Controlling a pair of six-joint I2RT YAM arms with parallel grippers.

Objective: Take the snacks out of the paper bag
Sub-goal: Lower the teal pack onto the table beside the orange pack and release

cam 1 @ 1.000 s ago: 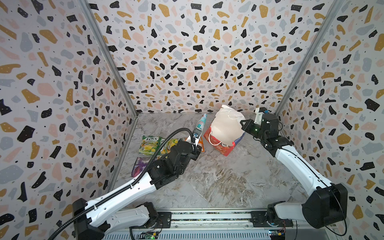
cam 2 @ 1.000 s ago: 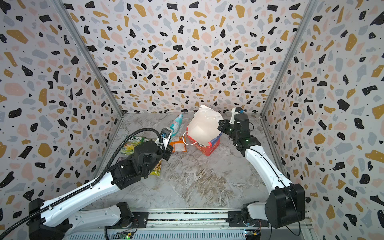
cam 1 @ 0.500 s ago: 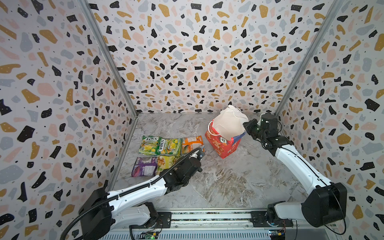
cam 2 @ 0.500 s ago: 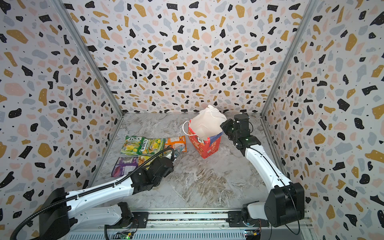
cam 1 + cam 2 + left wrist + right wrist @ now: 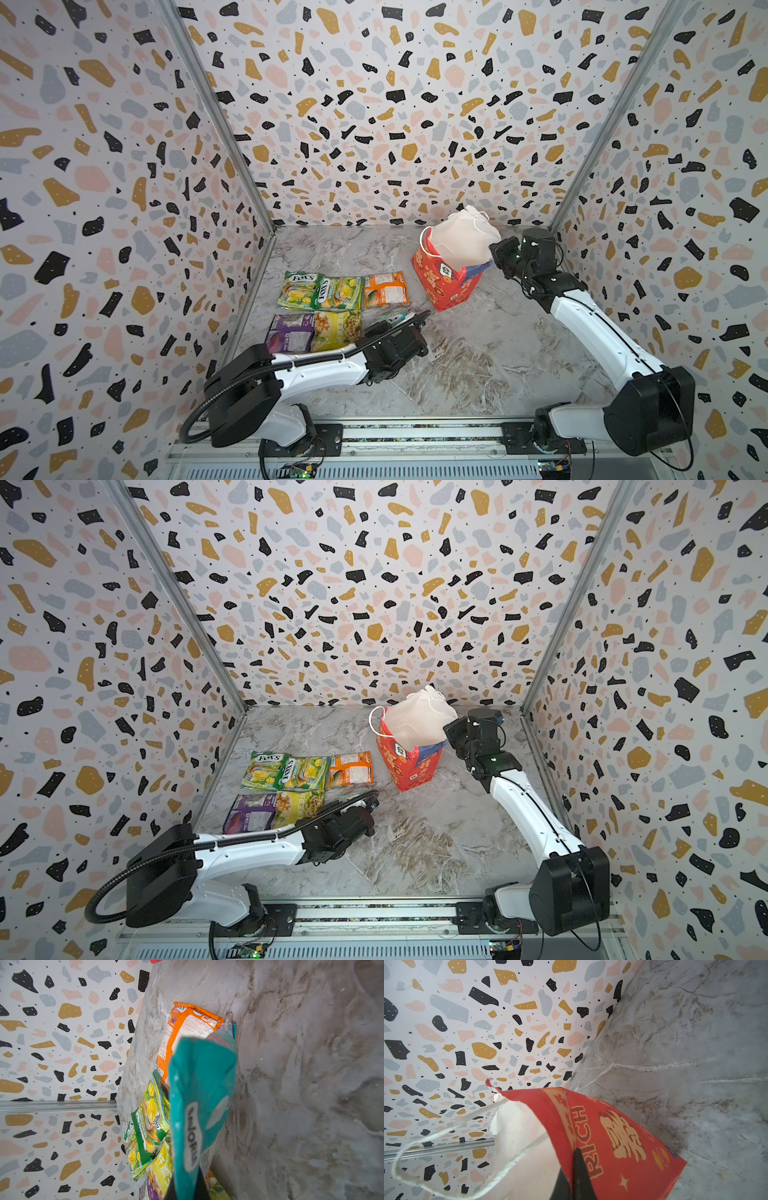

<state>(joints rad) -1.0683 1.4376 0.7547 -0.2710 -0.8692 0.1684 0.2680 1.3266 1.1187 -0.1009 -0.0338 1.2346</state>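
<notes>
Though low, left tool [image 5: 187,1188] tight on packet [image 5: 201,1076]

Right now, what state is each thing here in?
paper bag: tilted, mouth open
teal packet: gripped, out of the bag
orange packet: lying flat
green FOX'S packets: lying flat
purple packet: lying flat
yellow packet: lying flat
left fingers: shut on teal packet
right fingers: shut on paper bag

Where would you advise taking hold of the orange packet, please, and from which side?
Its edge facing the paper bag, approached low from that side, seems best: the orange packet lies flat on the table, and its opposite edge abuts a green FOX'S packet, leaving no gap there.
</notes>
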